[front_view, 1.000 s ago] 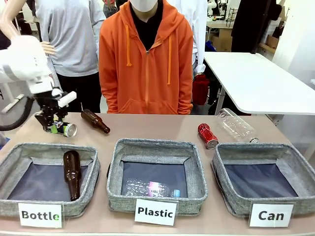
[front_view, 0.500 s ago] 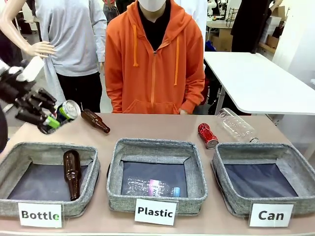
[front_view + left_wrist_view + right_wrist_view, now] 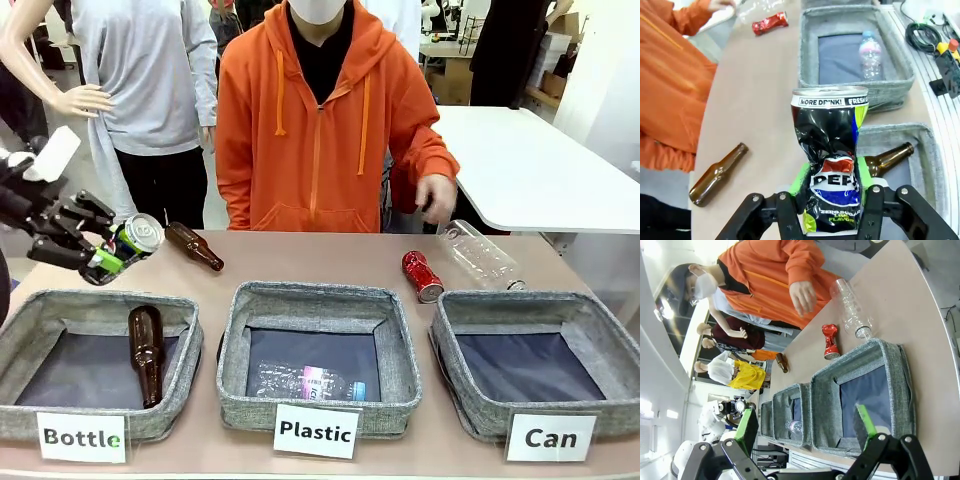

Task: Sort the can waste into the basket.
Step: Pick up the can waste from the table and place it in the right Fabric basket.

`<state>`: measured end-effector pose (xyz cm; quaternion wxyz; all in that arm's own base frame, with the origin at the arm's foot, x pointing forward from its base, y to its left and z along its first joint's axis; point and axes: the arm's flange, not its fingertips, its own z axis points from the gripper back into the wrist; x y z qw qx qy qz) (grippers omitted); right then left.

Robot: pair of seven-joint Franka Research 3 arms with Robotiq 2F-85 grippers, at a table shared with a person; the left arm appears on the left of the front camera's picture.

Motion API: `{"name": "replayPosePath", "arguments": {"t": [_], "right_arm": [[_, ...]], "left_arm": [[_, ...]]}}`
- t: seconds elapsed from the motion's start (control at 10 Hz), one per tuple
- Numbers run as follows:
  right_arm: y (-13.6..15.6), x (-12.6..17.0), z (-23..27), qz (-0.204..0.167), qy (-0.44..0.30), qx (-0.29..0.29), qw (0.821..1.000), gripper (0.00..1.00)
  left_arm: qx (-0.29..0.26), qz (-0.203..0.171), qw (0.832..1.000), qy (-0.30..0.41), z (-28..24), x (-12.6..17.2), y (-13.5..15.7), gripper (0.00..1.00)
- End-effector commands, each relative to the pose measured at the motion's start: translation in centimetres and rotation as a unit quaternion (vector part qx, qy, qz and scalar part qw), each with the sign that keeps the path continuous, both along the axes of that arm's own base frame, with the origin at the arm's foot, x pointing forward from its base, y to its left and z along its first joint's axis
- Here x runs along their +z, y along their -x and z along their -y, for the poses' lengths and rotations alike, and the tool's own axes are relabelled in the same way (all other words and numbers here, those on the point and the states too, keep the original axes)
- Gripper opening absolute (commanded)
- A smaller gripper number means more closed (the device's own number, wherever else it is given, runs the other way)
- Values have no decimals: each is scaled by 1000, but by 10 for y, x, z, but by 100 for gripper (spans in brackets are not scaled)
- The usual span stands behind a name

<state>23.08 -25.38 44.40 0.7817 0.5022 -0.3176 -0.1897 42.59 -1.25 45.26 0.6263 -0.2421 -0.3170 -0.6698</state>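
Dark blue can [image 3: 135, 238] clamped, crumpled, between closed-down pads of left gripper [image 3: 112, 255], up off the table at 9 o'clock, higher than a second ago, silver top now rolled toward 1 o'clock. Red can [image 3: 421, 275] unmoved between 3 and 4 o'clock, just beyond Can basket [image 3: 590, 315] at 4 o'clock. Person's hand [image 3: 437, 197] newly out over clear bottle [image 3: 480, 255]; right gripper [image 3: 805, 422] spread wide, holding nothing.
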Motion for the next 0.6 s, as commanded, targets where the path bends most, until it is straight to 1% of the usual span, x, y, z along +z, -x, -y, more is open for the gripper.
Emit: {"name": "replayPosePath", "arguments": {"t": [0.0,0.1,0.2,0.3,0.4,0.5], "right_arm": [[-2,0,1,20,-1,-1,1000,100],[-2,0,1,20,-1,-1,1000,100],[-2,0,1,20,-1,-1,1000,100],[-2,0,1,20,-1,-1,1000,100],[-2,0,1,20,-1,-1,1000,100],[-2,0,1,20,-1,-1,1000,100]], "left_arm": [[1,-8,1000,-8,1,2,-4,0],[0,0,1000,0,0,0,0,44],[27,-18,999,11,25,1,-5,44],[18,-8,999,33,57,21,-6,44],[19,-15,999,35,94,42,-4,44],[-11,-11,999,36,140,57,-4,44]]}}
